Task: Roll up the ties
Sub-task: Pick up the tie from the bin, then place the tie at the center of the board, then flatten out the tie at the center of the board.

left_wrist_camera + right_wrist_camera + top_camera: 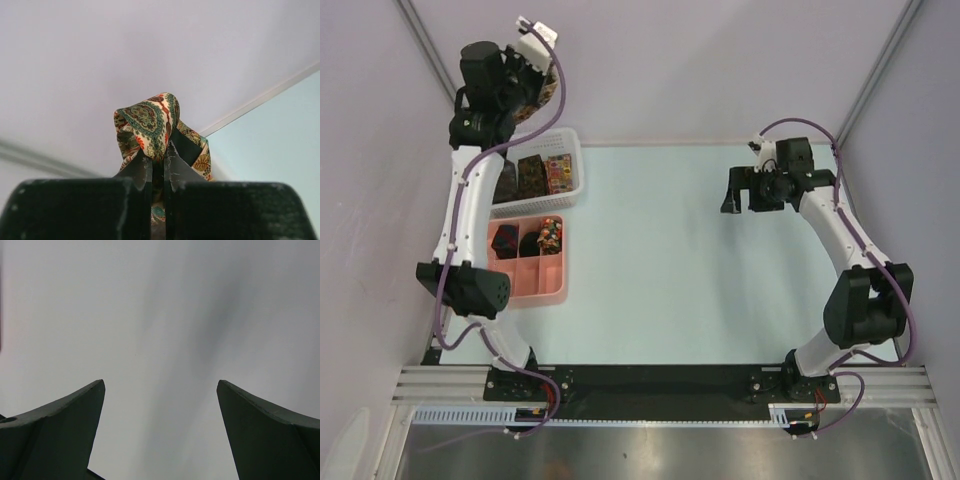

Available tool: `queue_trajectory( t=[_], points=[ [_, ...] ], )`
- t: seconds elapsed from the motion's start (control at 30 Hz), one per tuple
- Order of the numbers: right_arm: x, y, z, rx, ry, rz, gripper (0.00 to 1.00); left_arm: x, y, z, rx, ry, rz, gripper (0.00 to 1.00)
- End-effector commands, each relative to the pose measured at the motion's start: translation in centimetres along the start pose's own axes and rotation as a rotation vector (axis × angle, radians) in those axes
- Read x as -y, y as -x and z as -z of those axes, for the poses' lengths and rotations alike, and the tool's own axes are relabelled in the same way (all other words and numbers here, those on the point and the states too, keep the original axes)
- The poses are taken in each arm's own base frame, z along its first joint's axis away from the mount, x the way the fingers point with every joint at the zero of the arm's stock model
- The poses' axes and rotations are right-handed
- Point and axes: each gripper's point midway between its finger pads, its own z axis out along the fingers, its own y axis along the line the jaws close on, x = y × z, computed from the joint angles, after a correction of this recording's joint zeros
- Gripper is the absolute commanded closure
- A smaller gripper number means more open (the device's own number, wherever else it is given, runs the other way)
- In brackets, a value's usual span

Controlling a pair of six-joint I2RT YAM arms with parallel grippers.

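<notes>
A soft, paisley-patterned tie [147, 120], bunched into a rounded fold, is pinched between the closed black fingers of the left gripper [158, 159]. It is held at the upper left of the overhead view, beyond the white mesh basket [572, 150]. In that basket folded ties [532, 178] are seen. Small rolls [550, 236] lie in the pink compartment tray [563, 285] below it. The right gripper [160, 385] is spread wide and nothing is held in it.

A cream paisley fabric necktie [150, 125] with green and red motifs is bunched into a loop, pinched high in the clamped left gripper [158, 163]. Three folded dark and multicoloured ties [531, 176] stand in the white mesh basket [576, 150]. Small tie rolls [549, 235] sit in the pink tray [563, 272].
</notes>
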Motion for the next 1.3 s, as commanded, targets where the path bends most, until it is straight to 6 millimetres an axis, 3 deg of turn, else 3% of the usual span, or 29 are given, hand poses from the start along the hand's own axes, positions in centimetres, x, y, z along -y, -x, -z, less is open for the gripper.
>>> queue_trajectory(
  t=[0.0, 0.03, 0.07, 0.1, 0.13, 0.17, 0.23, 0.27, 0.37, 0.47, 0.6, 0.63, 0.67, 0.7, 0.73, 0.77, 0.8, 0.83, 0.9, 1.0, 1.07, 1.1, 1.17, 1.2, 1.27],
  points=[
    [0.1, 2.0, 2.9, 0.090, 0.030, -0.002, 0.00, 9.1, 6.0, 3.5, 0.133, -0.285, 0.096, 1.00],
    [0.1, 2.0, 3.1, 0.094, 0.041, -0.007, 0.00, 10.4, 7.1, 4.6, 0.155, -0.322, 0.124, 1.00],
    [0.3, 1.9, 3.4, 0.097, 0.044, -0.014, 0.00, 12.4, 6.8, 4.7, 0.146, -0.378, 0.143, 1.00],
    [0.8, 1.9, 3.7, 0.104, 0.039, -0.028, 0.00, 15.4, 7.8, 5.5, 0.159, -0.455, 0.168, 1.00],
    [1.0, 2.0, 4.1, 0.111, 0.047, -0.036, 0.00, 16.8, 8.3, 6.2, 0.167, -0.493, 0.181, 1.00],
    [1.1, 1.9, 4.2, 0.107, 0.053, -0.042, 0.00, 18.9, 7.6, 6.3, 0.140, -0.539, 0.196, 1.00],
    [3.1, 2.1, 5.3, 0.124, 0.043, -0.096, 0.00, 24.2, 8.2, 7.9, 0.136, -0.685, 0.235, 1.00],
    [3.7, 1.9, 5.6, 0.120, 0.046, -0.123, 0.00, 27.7, 7.7, 8.8, 0.115, -0.779, 0.243, 0.99],
    [5.7, 1.4, 6.9, 0.119, 0.088, -0.214, 0.00, 34.5, 7.3, 11.9, 0.097, -1.031, 0.294, 0.95],
    [6.9, 0.8, 7.9, 0.108, 0.121, -0.276, 0.00, 38.9, 6.6, 13.6, 0.054, -1.204, 0.370, 0.89],
    [7.7, 0.1, 8.8, 0.089, 0.104, -0.261, 0.00, 42.4, 5.0, 15.5, -0.091, -1.378, 0.507, 0.87],
    [7.7, -0.1, 9.0, 0.085, 0.096, -0.252, 0.00, 43.3, 3.7, 15.9, -0.139, -1.421, 0.536, 0.83],
    [7.7, -0.3, 9.0, 0.077, 0.090, -0.247, 0.00, 43.7, 3.0, 15.7, -0.159, -1.433, 0.548, 0.77],
    [7.9, -0.6, 9.0, 0.067, 0.076, -0.238, 0.00, 44.3, 1.4, 14.4, -0.194, -1.407, 0.555, 0.58],
    [7.9, -0.8, 8.9, 0.058, 0.068, -0.223, 0.00, 44.3, -0.2, 13.3, -0.224, -1.381, 0.569, 0.46],
    [7.7, -1.0, 8.7, 0.045, 0.067, -0.207, 0.00, 42.7, -1.4, 10.7, -0.238, -1.309, 0.607, 0.33],
    [7.7, -1.1, 8.6, 0.034, 0.051, -0.191, 0.00, 42.5, -3.5, 8.5, -0.292, -1.266, 0.633, 0.09],
    [7.5, -1.3, 8.5, 0.024, 0.042, -0.166, 0.00, 40.9, -3.3, 7.0, -0.275, -1.218, 0.639, 0.01],
    [6.8, -1.9, 7.8, -0.016, 0.020, -0.112, 0.00, 37.3, -5.2, 3.9, -0.279, -1.083, 0.663, 0.01],
    [5.2, -3.4, 6.4, -0.081, -0.010, -0.008, 0.00, 34.6, -6.4, 4.0, -0.252, -1.018, 0.578, 0.01],
    [4.5, -4.5, 5.4, -0.115, -0.017, 0.039, 0.00, 34.6, -7.6, 6.3, -0.240, -1.039, 0.480, 0.01],
    [3.2, -4.9, 4.6, -0.132, 0.001, 0.081, 0.00, 35.6, -9.8, 7.8, -0.286, -1.071, 0.481, 0.01],
    [2.1, -5.5, 3.5, -0.151, -0.005, 0.154, 0.00, 35.8, -10.8, 10.2, -0.273, -1.104, 0.435, 0.03],
    [0.2, -5.5, 2.6, -0.154, 0.021, 0.225, 0.00, 36.9, -13.3, 11.9, -0.326, -1.132, 0.449, 0.04],
    [-1.0, -5.7, 1.7, -0.163, 0.014, 0.352, 0.00, 36.5, -13.2, 13.4, -0.277, -1.126, 0.481, 0.05]
  ],
)
